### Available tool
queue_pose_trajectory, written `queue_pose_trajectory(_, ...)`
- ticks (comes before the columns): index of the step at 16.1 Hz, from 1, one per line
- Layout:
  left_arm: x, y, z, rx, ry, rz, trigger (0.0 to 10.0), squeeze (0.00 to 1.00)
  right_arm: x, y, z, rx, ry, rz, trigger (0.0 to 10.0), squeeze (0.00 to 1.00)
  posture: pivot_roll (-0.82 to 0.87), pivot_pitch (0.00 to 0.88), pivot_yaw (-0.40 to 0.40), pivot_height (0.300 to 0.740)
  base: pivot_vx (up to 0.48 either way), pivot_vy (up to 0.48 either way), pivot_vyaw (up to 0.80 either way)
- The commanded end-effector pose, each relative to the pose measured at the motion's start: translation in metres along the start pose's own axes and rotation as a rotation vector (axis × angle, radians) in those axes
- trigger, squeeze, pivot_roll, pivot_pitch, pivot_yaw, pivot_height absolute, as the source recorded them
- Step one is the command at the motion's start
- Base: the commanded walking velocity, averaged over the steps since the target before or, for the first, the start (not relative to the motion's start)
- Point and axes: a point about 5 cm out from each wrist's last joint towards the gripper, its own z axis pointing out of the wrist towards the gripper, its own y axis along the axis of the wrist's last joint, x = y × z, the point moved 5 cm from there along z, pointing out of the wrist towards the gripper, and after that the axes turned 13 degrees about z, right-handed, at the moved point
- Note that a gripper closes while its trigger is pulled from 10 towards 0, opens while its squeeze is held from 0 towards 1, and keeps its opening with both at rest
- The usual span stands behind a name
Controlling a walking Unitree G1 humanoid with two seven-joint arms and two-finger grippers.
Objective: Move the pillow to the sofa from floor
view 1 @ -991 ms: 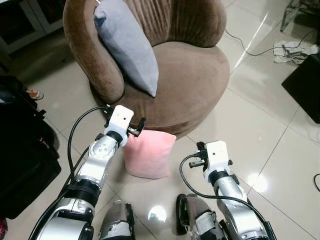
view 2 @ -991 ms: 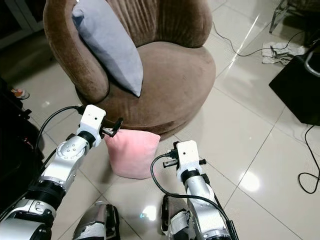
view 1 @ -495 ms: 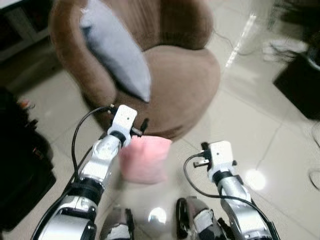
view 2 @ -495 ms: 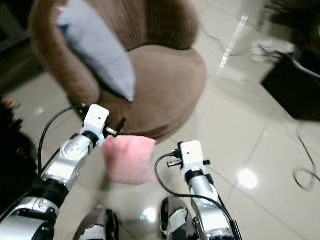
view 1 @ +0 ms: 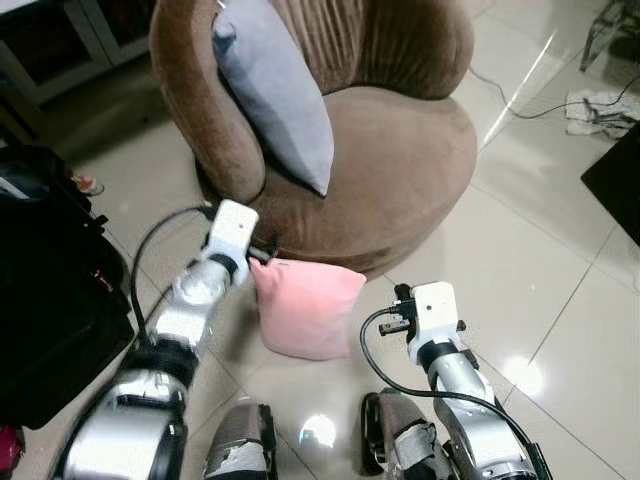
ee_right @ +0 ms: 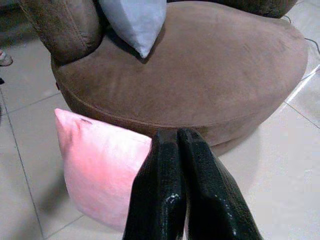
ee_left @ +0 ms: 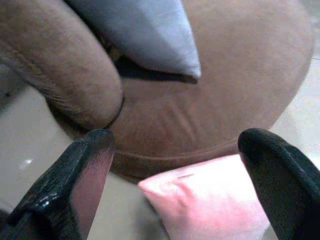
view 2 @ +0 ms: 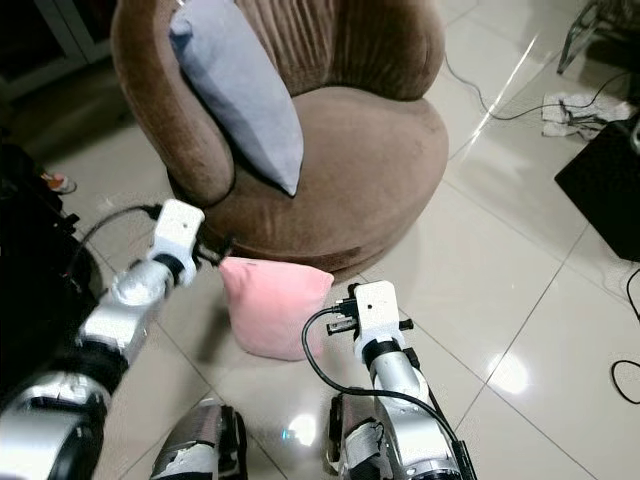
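Note:
A pink pillow (view 1: 305,308) stands on the tile floor, leaning against the base of the round brown sofa (view 1: 400,170). A grey pillow (view 1: 275,90) rests upright on the sofa seat against its left arm. My left gripper (ee_left: 177,137) is open, held by the pink pillow's (ee_left: 220,200) upper left corner, with nothing between its fingers (ee_left: 85,175). In the left eye view its wrist (view 1: 232,228) sits just left of that corner. My right gripper (ee_right: 177,134) is shut and empty, hovering to the right of the pink pillow (ee_right: 95,165), pointing toward the sofa base.
A large black bag (view 1: 50,270) stands on the floor at the left. A black box (view 1: 620,180) sits at the right, with cables and a crumpled cloth (view 1: 600,105) beyond it. My feet (view 1: 240,460) are just short of the pillow. Open tiles lie to the right.
The head view blurred and swung, then settled a little to the left. My left arm has stretched forward and lower beside the pillow's corner. The right arm and the pillow have stayed where they were.

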Motion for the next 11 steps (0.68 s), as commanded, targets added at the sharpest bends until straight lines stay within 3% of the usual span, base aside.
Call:
queue_pose_trajectory(1,0.000,-0.007,-0.001,0.030,-0.005,-0.013,10.0,0.00,-0.005,-0.007,-0.003,0.021,-0.020,0.002,10.0,0.00,-0.15,0.237,0.008,0.682,0.000,0.000,0.00)
queue_pose_trajectory(3,-0.003,-0.001,0.001,0.002,-0.008,-0.009,10.0,0.00,-0.009,-0.004,-0.002,0.012,-0.040,0.008,10.0,0.00,-0.15,0.236,0.007,0.682,0.000,0.000,0.00)
queue_pose_trajectory(6,-0.012,-0.004,0.001,0.008,-0.024,-0.078,10.0,0.00,-0.010,-0.001,0.001,0.008,-0.047,0.002,10.0,0.00,-0.14,0.244,0.002,0.682,0.000,0.000,0.00)
queue_pose_trajectory(11,-0.014,-0.007,-0.001,0.008,-0.035,-0.039,10.0,0.00,-0.004,0.005,0.003,-0.021,-0.010,0.009,10.0,0.00,-0.13,0.256,-0.003,0.682,0.470,0.000,0.00)
